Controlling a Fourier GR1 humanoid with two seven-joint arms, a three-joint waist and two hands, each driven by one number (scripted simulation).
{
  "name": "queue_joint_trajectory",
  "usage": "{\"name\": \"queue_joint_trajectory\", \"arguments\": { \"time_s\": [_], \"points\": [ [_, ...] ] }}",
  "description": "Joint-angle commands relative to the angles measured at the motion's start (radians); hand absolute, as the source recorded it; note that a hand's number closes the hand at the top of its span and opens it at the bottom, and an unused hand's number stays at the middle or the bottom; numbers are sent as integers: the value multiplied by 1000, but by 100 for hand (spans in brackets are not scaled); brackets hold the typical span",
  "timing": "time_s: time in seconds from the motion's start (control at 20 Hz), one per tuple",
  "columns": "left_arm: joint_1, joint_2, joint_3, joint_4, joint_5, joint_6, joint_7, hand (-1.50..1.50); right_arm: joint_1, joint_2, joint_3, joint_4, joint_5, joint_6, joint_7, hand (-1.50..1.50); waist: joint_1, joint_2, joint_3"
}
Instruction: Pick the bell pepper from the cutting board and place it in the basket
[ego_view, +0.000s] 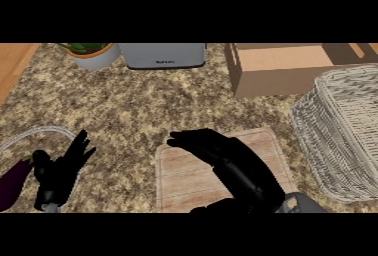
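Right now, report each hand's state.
Left hand: open, fingers straight, holding nothing.
Right hand: curled over the cutting board; contents cannot be told.

Speckled tan/brown granite bench (125, 100) fills most of view; strip of wood surface (13, 62) at far upper-left corner. Along back edge, L to R: potted green plant (90, 51) in pale pot, grey appliance (162, 55) w/ small dark label just beside it, open cardboard box (284, 67) further right. At left edge: dark purple eggplant (13, 184), w/ thin pale curved rim (37, 134) above it, identity unclear.
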Motion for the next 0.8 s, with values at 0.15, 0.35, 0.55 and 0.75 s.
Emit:
{"name": "queue_joint_trajectory", "arguments": {
  "time_s": [0.15, 0.35, 0.55, 0.75],
  "points": [
    [82, 15, -16, 40, 3, -8, 70, 0, -184, -211, -78, -201, 95, 247, 334, -150, 2, 12, -14],
    [58, 12, -24, 18, -10, 10, 97, 0, -262, -298, -152, -297, -66, 458, 476, -150, 3, 18, -13],
    [74, 11, -26, 14, -11, 4, 86, 0, -283, -386, -210, -308, -280, 633, 556, -150, 7, 23, -13],
    [55, 31, -5, -16, 3, 8, 132, 0, -278, -484, -243, -363, -467, 750, 655, -150, -3, 19, -12]
  ]
}}
